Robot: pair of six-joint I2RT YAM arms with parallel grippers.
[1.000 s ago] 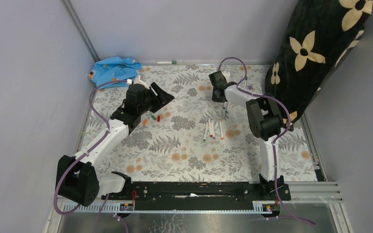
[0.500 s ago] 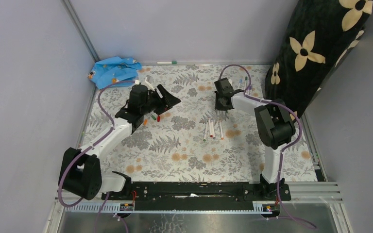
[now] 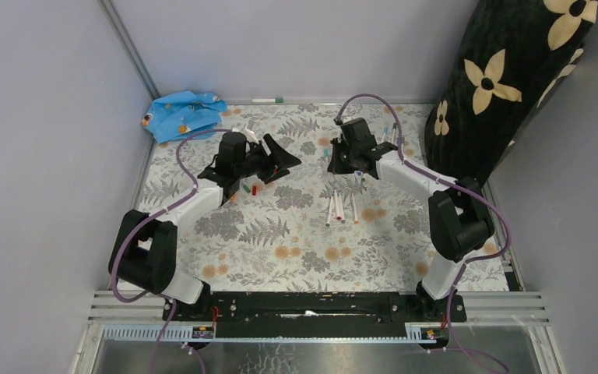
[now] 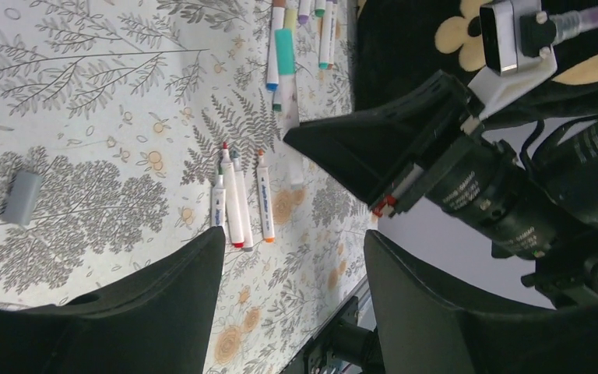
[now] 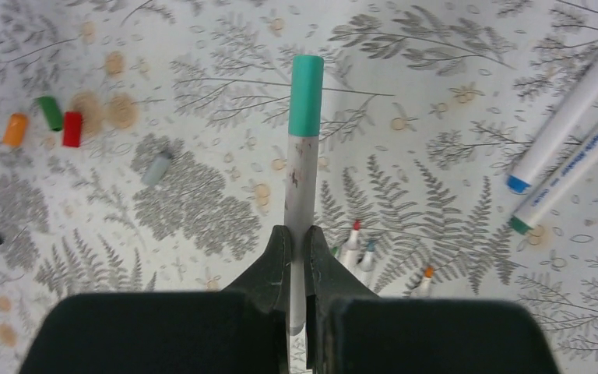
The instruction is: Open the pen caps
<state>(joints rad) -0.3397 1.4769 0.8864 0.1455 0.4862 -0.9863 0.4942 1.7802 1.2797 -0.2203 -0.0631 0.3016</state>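
Teal cap [image 5: 306, 93] sits on the far end of a white-barrelled pen [image 5: 301, 183]. The right gripper [image 5: 297, 238] clamps this pen by its lower barrel, with both fingers pressed tight against it. The pen is held off the fern-printed table cover [image 5: 202, 202], with its capped end jutting out beyond the fingertips.

The left gripper [image 4: 293, 234] hangs over the cover near the right gripper but apart from it. Its fingers are spread wide with nothing between them.

Under the held pen, several uncapped pens [image 4: 237, 199] lie side by side on the cover with their coloured tips bare. Four loose caps lie on the left arm's side. The orange cap [image 5: 15, 129], green cap [image 5: 49, 112] and red cap [image 5: 72, 128] form a tight cluster, and the grey cap [image 5: 156, 167] lies a little apart from them.

More capped pens [image 5: 568, 117] lie at the far right of the table, near a black flower-patterned fabric object [image 3: 514, 78]. A blue cloth [image 3: 179, 113] is bunched in the far left corner.
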